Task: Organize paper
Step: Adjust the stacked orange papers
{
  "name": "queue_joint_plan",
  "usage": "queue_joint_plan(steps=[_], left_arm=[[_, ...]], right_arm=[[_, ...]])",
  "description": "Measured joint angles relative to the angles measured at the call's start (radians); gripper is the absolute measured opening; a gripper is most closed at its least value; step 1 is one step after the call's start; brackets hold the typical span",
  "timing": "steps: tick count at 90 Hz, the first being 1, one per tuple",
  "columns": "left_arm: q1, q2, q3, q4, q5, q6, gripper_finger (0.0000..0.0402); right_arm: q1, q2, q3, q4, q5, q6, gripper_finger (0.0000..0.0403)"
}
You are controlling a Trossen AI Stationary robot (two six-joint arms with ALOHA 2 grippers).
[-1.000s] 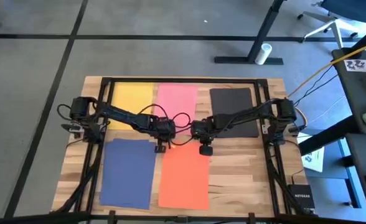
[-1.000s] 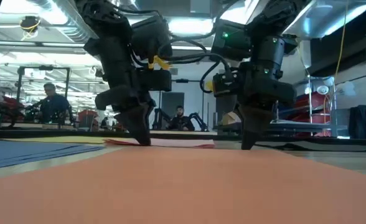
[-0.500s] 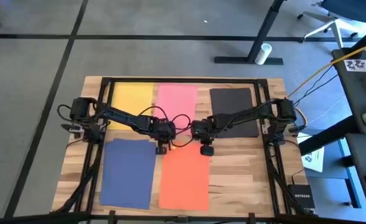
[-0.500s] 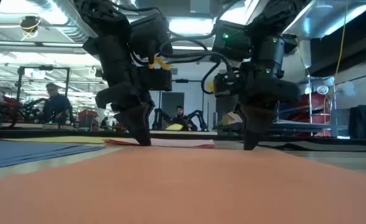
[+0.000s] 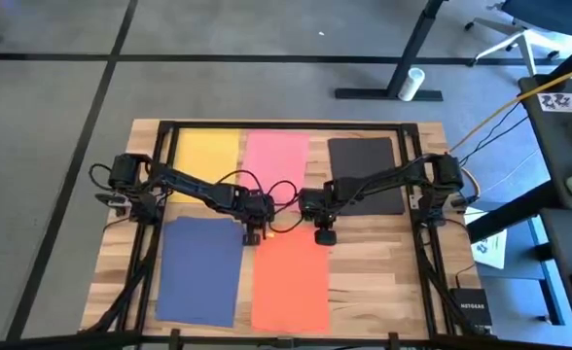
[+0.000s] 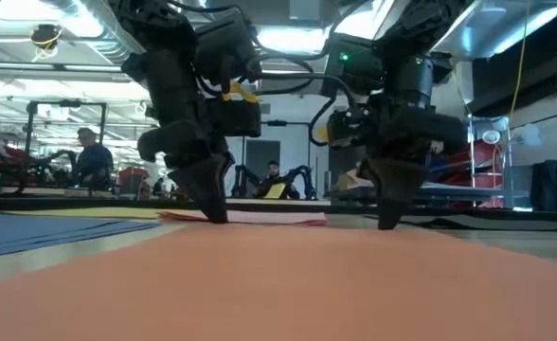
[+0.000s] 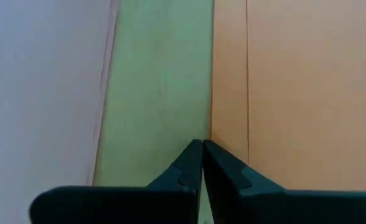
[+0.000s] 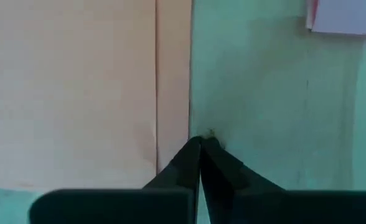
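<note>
An orange sheet (image 5: 291, 287) lies flat on the near middle of the wooden table, with a navy blue sheet (image 5: 198, 267) flat to its left. Yellow (image 5: 206, 154), pink (image 5: 276, 156) and black (image 5: 366, 173) sheets lie flat in a row along the far side. My left gripper (image 5: 255, 233) is shut, point down, at the orange sheet's far left corner. My right gripper (image 5: 323, 236) is shut, point down, at its far right corner. In the low view both stand on the sheet's far end, left (image 6: 212, 216) and right (image 6: 389, 223). My left gripper comes from above, pointing down, and its shut fingertips (image 7: 198, 152) touch down right at the orange sheet's far edge (image 7: 215, 134), close to the left corner. The sheet lies flat on the table. My right gripper comes from above, pointing down, and its shut fingertips (image 8: 198, 149) touch down right at the orange sheet's far edge (image 8: 186, 127), close to the right corner. The sheet stays flat on the wood.
Bare wood (image 5: 383, 282) shows to the right of the orange sheet. A black frame (image 5: 286, 124) runs round the table. A white printed sheet (image 5: 490, 248) and a dark box (image 5: 466, 306) lie off the table's right side. People sit in the room behind (image 6: 89, 161).
Both shut grippers have gone a little toward the table's near edge, and the orange sheet has slid flat along the table with them, slightly nearer and to the right.
</note>
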Motion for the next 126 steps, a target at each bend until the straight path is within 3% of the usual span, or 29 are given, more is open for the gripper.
queue_joint_plan(steps=[30, 126], left_arm=[[-0.004, 0.0, 0.0, -0.002, 0.012, -0.003, 0.0], [-0.026, -0.023, -0.003, -0.003, 0.022, 0.004, 0.0]], right_arm=[[0.046, 0.0, 0.0, 0.003, -0.001, 0.018, 0.0], [0.046, 0.0, 0.002, -0.001, 0.021, 0.026, 0.0]])
